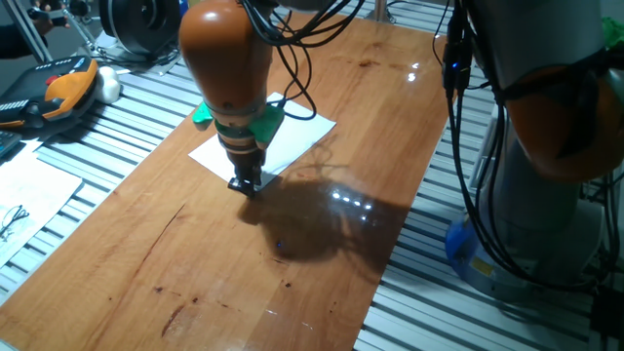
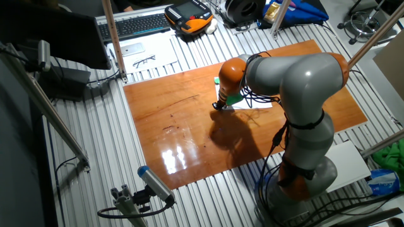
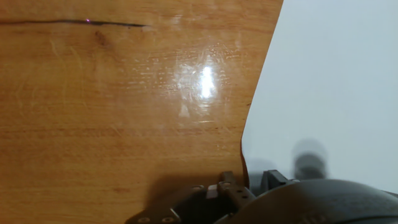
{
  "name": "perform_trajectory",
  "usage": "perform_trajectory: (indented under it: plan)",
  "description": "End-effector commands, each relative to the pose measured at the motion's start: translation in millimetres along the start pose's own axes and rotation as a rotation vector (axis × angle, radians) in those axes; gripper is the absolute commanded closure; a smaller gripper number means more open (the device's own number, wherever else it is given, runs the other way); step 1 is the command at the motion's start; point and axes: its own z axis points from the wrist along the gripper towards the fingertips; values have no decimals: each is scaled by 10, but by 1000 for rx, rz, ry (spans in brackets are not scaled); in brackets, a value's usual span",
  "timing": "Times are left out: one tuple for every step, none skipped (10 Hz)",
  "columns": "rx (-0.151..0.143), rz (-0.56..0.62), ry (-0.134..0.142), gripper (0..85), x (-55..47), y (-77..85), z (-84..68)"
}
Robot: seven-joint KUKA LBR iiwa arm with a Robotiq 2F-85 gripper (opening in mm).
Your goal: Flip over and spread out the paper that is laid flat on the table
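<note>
Hand view puts the edge of the paper (image 3: 336, 93) right at my jaws: the white sheet fills the right side of the picture, the glossy tabletop (image 3: 124, 112) fills the left, and the boundary between them runs from the top down to where the dark metal of the gripper (image 3: 233, 186) sits at the bottom. So the sheet lies off to one side of the jaws and bare wood to the other, and I am straddling the paper's border, not its middle.

From one fixed view, the paper (image 1: 292, 136) lies flat on the tabletop (image 1: 292, 253) as a slanted rectangle, mostly beyond the orange wrist, with its near corner pointing toward the gripper (image 1: 244, 183). The tips are down at the wood just at that near edge. The face turned up looks blank white.

The other fixed view shows the same: the gripper (image 2: 219, 105) is low at the paper's (image 2: 255, 104) end, and the rest of the sheet stretches away under the arm.

The jaws are not closed on the edge; they are partly open. My judgement is that any lift must carry this edge up and back over the sheet's body, toward its far side.
</note>
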Motion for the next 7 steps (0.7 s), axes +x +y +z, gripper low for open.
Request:
perform_trajectory:
  plan:
    - [0,0,0,510,1,0,6]
    - [2,0,0,510,3,-6,9]
    - [1,-5,2,680,4,-11,11]
    - [1,-8,3,680,4,-11,11]
    - [-3,-9,4,680,5,-11,7]
    - [-5,-15,7,850,5,-11,8]
    - [-9,-18,9,850,7,-5,18]
